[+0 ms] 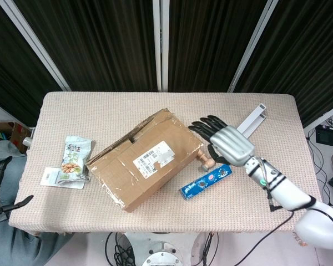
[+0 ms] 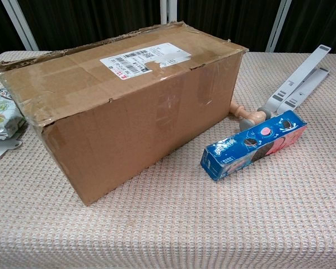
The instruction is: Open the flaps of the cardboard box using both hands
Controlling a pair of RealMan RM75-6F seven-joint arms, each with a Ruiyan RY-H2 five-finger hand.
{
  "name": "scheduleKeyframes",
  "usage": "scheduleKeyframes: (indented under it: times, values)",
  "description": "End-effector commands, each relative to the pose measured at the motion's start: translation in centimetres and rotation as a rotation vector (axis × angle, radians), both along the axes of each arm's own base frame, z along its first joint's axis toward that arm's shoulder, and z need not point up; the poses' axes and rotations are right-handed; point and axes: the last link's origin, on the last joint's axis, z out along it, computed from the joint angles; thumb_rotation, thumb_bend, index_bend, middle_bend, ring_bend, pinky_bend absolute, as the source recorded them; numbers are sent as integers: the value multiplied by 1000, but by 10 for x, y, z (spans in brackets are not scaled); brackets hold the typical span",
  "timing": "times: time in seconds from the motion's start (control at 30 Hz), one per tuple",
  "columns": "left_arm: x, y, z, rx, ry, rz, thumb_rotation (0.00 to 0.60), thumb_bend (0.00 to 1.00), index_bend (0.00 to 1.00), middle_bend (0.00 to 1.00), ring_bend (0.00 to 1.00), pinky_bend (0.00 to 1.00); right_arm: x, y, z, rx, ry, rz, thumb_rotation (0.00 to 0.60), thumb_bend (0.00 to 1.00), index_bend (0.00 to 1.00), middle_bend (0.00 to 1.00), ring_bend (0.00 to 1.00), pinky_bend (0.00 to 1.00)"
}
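cardboard box [image 1: 147, 158] closed — right robot hand [image 1: 225, 138] spread, empty, beside it.

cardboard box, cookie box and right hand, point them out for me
cardboard box [image 1: 147, 166], head view, on the white shipping label on its top
cookie box [image 2: 252, 144], chest view, on the middle of its blue side
right hand [image 1: 228, 141], head view, on the back of the hand

Dark curtains [image 1: 100, 39] with white poles [image 1: 161, 44] hang behind the surface [image 1: 155, 105], which wears a bumpy beige cloth.
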Motion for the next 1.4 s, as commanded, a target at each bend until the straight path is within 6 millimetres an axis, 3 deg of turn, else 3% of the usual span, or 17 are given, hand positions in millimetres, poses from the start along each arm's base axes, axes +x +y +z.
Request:
scheduleKeyframes:
  times: [0.03, 0.17, 0.3, 0.43, 0.6, 0.83, 1.13, 1.4]
  values:
    - [-8, -21, -2, -15, 8, 5, 398, 0, 71, 146, 158, 233, 97, -38, -51, 115, 92, 76, 600, 749, 197, 133, 0, 0]
    - [-12, -33, -3, -10, 51, 3, 405, 0, 71, 146, 157, 233, 125, -49, -87, 169, 83, 12, 600, 750, 242, 160, 0, 0]
    - [-18, -38, -6, -20, 66, -5, 425, 0, 71, 147, 157, 233, 142, -53, -121, 184, 108, -35, 600, 754, 214, 164, 0, 0]
    - [-21, -39, -6, -16, 66, -11, 423, 0, 71, 146, 157, 232, 156, -52, -143, 174, 139, -30, 600, 770, 209, 157, 0, 0]
    - [-24, -38, -5, -14, 61, -11, 425, 0, 71, 146, 157, 232, 170, -49, -161, 157, 183, -14, 600, 778, 284, 181, 0, 0]
    - [-28, -38, -2, -4, 45, -10, 426, 0, 71, 146, 157, 232, 177, -45, -170, 145, 199, -15, 600, 778, 312, 214, 0, 0]
    - [-31, -38, -1, -6, 21, -4, 424, 0, 71, 146, 157, 232, 175, -41, -163, 108, 208, 2, 600, 778, 450, 337, 0, 0]
    - [-29, -36, -4, -14, 21, -5, 422, 0, 71, 146, 157, 232, 170, -38, -158, 89, 231, 1, 600, 785, 472, 353, 0, 0]
